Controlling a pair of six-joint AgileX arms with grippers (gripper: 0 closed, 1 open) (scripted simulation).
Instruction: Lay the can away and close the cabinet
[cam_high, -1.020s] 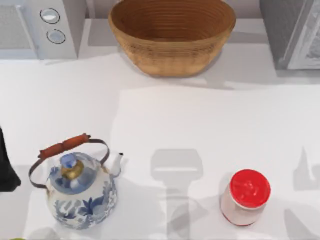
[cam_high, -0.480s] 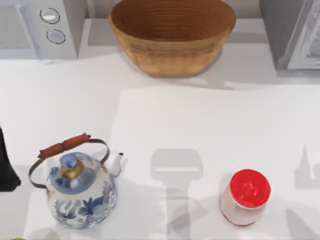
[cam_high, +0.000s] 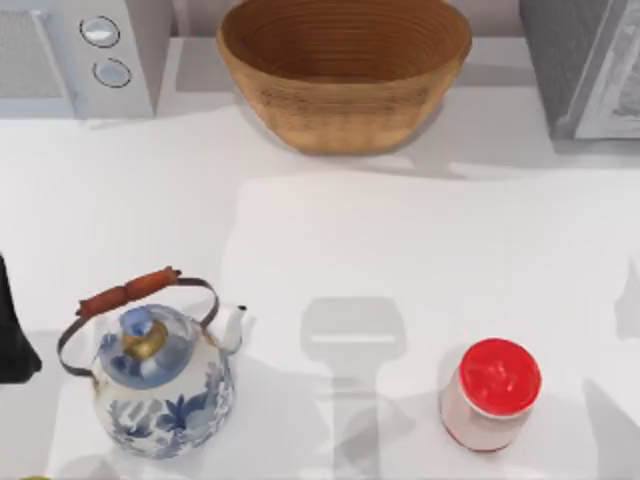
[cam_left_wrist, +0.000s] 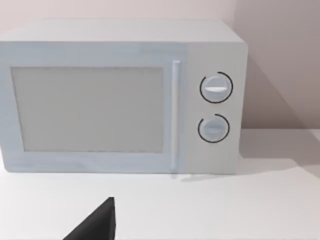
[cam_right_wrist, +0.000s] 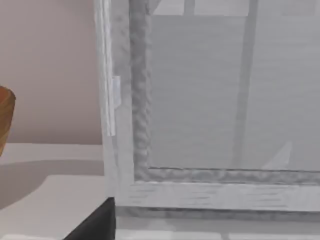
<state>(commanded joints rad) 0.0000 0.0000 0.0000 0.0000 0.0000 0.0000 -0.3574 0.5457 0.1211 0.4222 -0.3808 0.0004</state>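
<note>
Top view first: the can (cam_high: 490, 393), red lid up, stands upright on the white table (cam_high: 320, 240) at the near right, free of any grip. Over on the near left sits a blue-and-white kettle (cam_high: 160, 385) with a wooden-grip bail handle, well apart from the can. At the far edge, centre, there's a woven basket (cam_high: 345, 70); far left, the microwave (cam_high: 85, 55) with its two dials; far right, the grey cabinet (cam_high: 585, 65), its door looking swung a little outward. A dark sliver of the left arm (cam_high: 12, 335) pokes in at the left edge of the table, near the kettle; whether the left pincer is spread or closed, I cannot tell.

Left wrist view now: the microwave (cam_left_wrist: 122, 97) faces us squarely, door closed, two round dials stacked beside the door handle. A black wedge of the left gripper (cam_left_wrist: 97, 222) cuts into the picture, too little of it to judge its opening, and nothing is seen in it.

Right wrist view: the cabinet (cam_right_wrist: 220, 100) looms close, pale frame and grey panel, with the basket's rim (cam_right_wrist: 6, 120) off to one side. A black wedge of the right gripper (cam_right_wrist: 97, 222) shows here too; how far it is open I cannot tell, and nothing is seen held.
</note>
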